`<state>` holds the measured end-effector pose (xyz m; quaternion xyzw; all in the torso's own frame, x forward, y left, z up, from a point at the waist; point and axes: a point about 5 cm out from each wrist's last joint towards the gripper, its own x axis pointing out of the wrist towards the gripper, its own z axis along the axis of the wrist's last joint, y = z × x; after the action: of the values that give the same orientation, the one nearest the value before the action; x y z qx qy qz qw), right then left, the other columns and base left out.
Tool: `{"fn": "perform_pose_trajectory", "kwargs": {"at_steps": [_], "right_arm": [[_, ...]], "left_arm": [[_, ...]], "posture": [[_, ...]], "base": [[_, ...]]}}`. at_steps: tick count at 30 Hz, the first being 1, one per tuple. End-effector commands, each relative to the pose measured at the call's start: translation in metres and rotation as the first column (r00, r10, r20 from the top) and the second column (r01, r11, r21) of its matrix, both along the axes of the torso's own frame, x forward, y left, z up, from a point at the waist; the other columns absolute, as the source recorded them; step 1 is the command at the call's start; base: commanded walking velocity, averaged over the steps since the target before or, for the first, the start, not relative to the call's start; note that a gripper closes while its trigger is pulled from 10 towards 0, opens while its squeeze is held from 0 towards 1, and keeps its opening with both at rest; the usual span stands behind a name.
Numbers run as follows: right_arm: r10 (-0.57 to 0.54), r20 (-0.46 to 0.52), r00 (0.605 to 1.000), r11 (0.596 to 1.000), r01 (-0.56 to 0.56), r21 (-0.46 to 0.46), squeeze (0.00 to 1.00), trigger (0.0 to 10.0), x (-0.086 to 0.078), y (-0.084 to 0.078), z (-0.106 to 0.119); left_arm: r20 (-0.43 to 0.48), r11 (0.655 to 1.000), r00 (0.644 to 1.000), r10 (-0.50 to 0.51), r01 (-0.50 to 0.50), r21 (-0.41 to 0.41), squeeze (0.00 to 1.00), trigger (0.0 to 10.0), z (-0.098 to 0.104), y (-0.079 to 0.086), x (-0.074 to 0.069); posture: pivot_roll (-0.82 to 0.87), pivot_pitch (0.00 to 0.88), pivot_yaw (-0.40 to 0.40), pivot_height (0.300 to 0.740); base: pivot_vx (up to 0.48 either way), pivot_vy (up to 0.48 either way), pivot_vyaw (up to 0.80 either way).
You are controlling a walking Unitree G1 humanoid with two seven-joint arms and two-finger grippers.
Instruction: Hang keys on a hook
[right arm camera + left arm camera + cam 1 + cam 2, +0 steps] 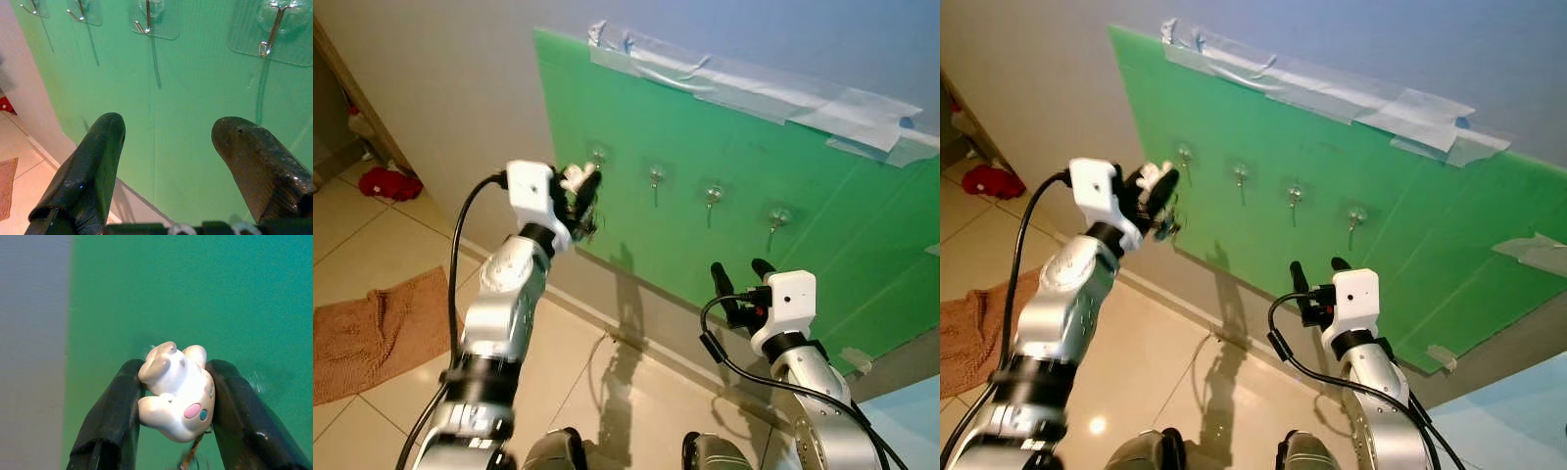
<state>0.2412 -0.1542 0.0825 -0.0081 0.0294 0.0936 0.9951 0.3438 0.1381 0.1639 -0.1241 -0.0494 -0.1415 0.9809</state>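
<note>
So my left gripper [579,186] is clamped on the keys [584,223] by their little white animal charm [177,390], up in the upper left of the frame, right at the green board [822,235] just below the leftmost hook [598,155]. The keys dangle under the fingers. My right gripper [737,274] sits lower right, fingers apart, holding nothing.
</note>
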Motion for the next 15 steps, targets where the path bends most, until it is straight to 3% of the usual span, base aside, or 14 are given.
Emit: {"fn": "perform_pose_trajectory", "kwargs": {"at_steps": [1,2,4,5,6,8,12,15], "right_arm": [[-0.013,-0.006,1.000,1.000,0.013,0.002,0.00,10.0,0.000,-0.003,-0.001],[-0.013,-0.006,1.000,1.000,0.013,0.002,0.00,10.0,0.000,-0.003,-0.001],[-0.014,-0.007,1.000,1.000,0.014,-0.002,0.00,10.0,-0.001,-0.004,-0.001],[-0.014,-0.007,1.000,1.000,0.014,-0.002,0.00,10.0,-0.001,-0.004,-0.001],[-0.015,-0.010,1.000,1.000,0.015,-0.007,0.00,10.0,-0.001,-0.006,-0.001],[-0.016,-0.012,1.000,1.000,0.015,-0.011,0.00,10.0,-0.002,-0.007,-0.002],[-0.017,-0.014,1.000,1.000,0.016,-0.015,0.00,10.0,-0.004,-0.008,-0.001],[-0.017,-0.016,1.000,1.000,0.017,-0.018,0.00,10.0,-0.005,-0.009,-0.002]], "left_arm": [[-0.035,0.997,0.999,0.017,-0.019,-0.068,0.00,0.0,-0.001,0.001,0.004],[-0.035,0.997,0.999,0.017,-0.019,-0.068,0.00,0.0,-0.001,0.001,0.004],[-0.075,0.973,0.997,0.010,-0.027,-0.231,0.00,0.0,0.006,-0.002,0.013],[-0.075,0.973,0.997,0.010,-0.027,-0.231,0.00,0.0,0.006,-0.002,0.013],[-0.113,0.932,0.993,-0.014,-0.028,-0.361,0.00,0.0,0.011,-0.006,0.018],[-0.161,0.870,0.987,-0.028,-0.055,-0.491,0.00,0.0,0.014,-0.008,0.022],[-0.222,0.783,0.974,-0.050,-0.100,-0.614,0.00,0.0,0.014,-0.008,0.029],[-0.237,0.765,0.970,-0.048,-0.117,-0.633,0.00,0.0,0.012,-0.006,0.031]], "posture": [[-0.22,0.100,0.026,0.740],[-0.22,0.100,0.026,0.740],[-0.22,0.101,0.027,0.740],[-0.22,0.101,0.027,0.740],[-0.23,0.103,0.027,0.740],[-0.24,0.106,0.025,0.740],[-0.25,0.109,0.022,0.740],[-0.25,0.112,0.022,0.740]], "base": [[0.000,0.000,0.00],[0.000,0.000,0.00],[0.000,0.000,0.00],[0.000,0.000,0.00],[0.000,0.000,0.00],[0.000,0.000,0.00],[0.000,0.000,0.00],[0.000,0.000,0.00]]}}
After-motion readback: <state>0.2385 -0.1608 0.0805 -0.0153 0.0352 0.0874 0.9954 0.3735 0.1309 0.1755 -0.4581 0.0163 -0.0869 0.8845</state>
